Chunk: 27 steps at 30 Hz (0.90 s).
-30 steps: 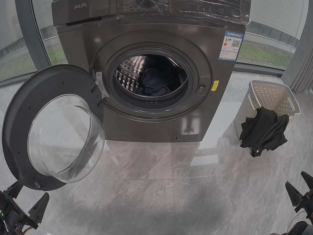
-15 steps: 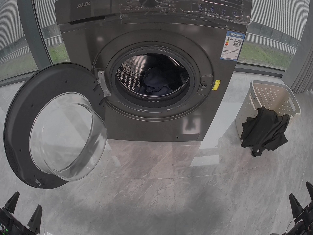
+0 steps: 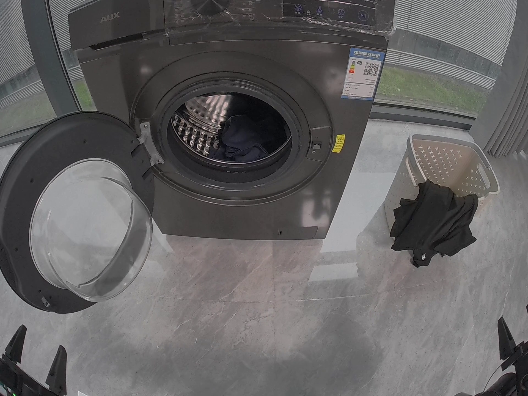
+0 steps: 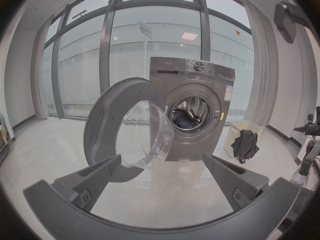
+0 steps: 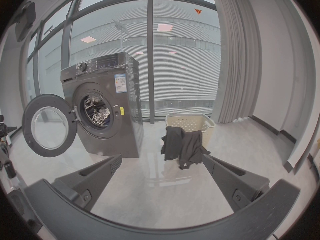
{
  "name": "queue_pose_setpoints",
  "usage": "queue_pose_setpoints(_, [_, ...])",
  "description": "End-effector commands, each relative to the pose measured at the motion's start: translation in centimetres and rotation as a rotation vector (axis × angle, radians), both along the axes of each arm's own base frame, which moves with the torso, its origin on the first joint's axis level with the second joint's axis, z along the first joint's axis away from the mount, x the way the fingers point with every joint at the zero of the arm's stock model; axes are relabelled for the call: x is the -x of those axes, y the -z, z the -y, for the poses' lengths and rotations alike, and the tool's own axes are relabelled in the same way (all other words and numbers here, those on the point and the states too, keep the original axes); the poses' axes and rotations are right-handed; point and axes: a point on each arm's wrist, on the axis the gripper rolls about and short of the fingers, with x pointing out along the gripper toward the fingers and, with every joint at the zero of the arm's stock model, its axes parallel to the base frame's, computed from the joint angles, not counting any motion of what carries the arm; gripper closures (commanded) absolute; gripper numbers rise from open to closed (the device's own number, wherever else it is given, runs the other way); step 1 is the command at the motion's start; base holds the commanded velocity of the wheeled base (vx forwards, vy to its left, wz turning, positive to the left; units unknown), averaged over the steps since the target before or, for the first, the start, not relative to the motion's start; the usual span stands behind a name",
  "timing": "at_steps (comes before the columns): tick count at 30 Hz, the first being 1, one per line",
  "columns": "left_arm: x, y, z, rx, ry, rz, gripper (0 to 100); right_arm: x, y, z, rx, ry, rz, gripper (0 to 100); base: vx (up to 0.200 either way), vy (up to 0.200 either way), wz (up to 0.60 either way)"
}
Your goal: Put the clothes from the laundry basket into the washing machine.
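The grey washing machine (image 3: pixel 236 111) stands ahead with its round door (image 3: pixel 71 215) swung open to the left. Dark blue clothes (image 3: pixel 242 138) lie inside the drum. To the machine's right sits the white laundry basket (image 3: pixel 451 163), and a black garment (image 3: pixel 432 221) hangs over its front rim down to the floor. My left gripper (image 3: pixel 39 339) is low at the near left, open and holding nothing, well short of the door. My right gripper (image 5: pixel 161 158) is open and holding nothing, and it faces the basket (image 5: pixel 191 122) from some distance; one of its fingers (image 3: pixel 504 336) shows at the near right.
Grey marble floor (image 3: pixel 275 314) spreads between me and the machine. Large windows run behind the machine, and curtains (image 3: pixel 509 116) hang at the far right beside the basket. The open door juts out over the floor on the left.
The whole head view has shifted, so the camera has moved; machine and basket now sit further left in it. Both grippers show lower in the view than a second ago, still open.
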Motion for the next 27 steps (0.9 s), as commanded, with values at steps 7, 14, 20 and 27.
queue_pose_setpoints(7, [0.00, 0.93, 0.02, -0.056, 0.004, -0.043, 0, 0.59, 1.07, -0.49, -0.018, -0.039, 0.030, 0, 0.000, 0.000, 0.00])
queue_pose_setpoints(14, [0.00, 0.93, 0.02, -0.055, 0.004, -0.043, 0, 0.62, 1.30, -0.55, 0.012, -0.069, -0.003, 0, 0.000, -0.171, 0.00])
queue_pose_setpoints(20, [0.00, 0.93, 0.02, -0.053, 0.004, -0.043, 0, 0.61, 1.33, -0.57, 0.017, -0.069, -0.003, 0, 0.000, -0.200, 0.00])
queue_pose_setpoints(27, [0.00, 0.93, 0.01, -0.052, 0.006, -0.043, 0, 0.61, 1.33, -0.56, 0.024, -0.071, -0.004, 0, 0.000, -0.200, 0.00])
